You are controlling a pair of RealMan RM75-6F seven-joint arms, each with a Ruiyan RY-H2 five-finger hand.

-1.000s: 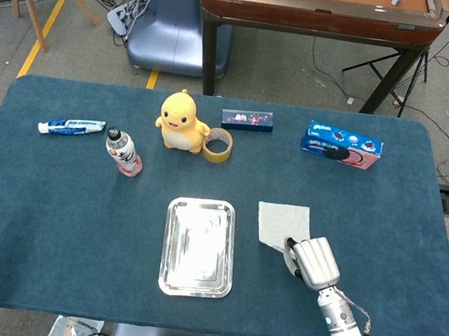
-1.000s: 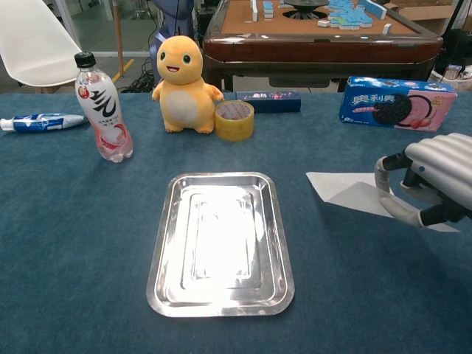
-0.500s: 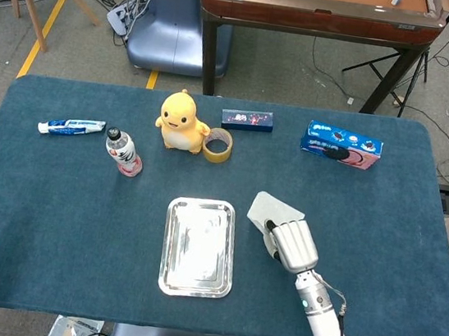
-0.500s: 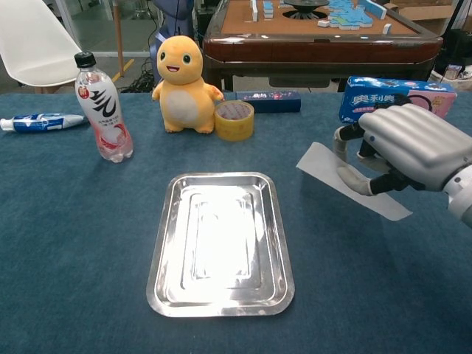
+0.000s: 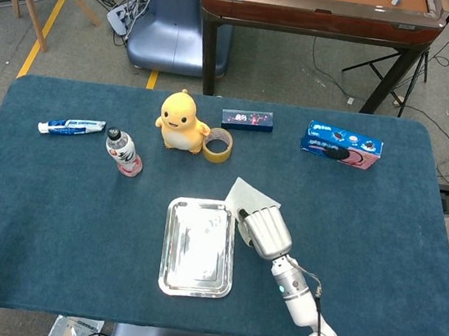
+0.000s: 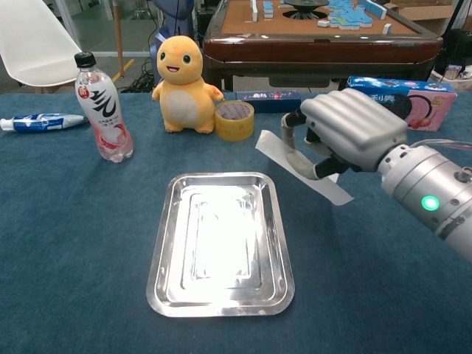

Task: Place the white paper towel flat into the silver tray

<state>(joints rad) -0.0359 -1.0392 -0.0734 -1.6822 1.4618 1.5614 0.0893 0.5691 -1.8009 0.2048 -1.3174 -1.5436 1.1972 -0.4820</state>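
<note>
The right hand (image 6: 346, 133) gripped the white paper towel (image 5: 247, 196), lifted off the worktop just beside the silver tray's (image 6: 166, 284) right rim. Carrying it left until centred, then lowering it level before releasing, would probably lay it flat.

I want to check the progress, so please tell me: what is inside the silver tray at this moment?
The silver tray shows only its bare, shiny bottom. The right hand holds the white paper towel in the air beside its right rim, not in it. Nothing hides the inside.
</note>
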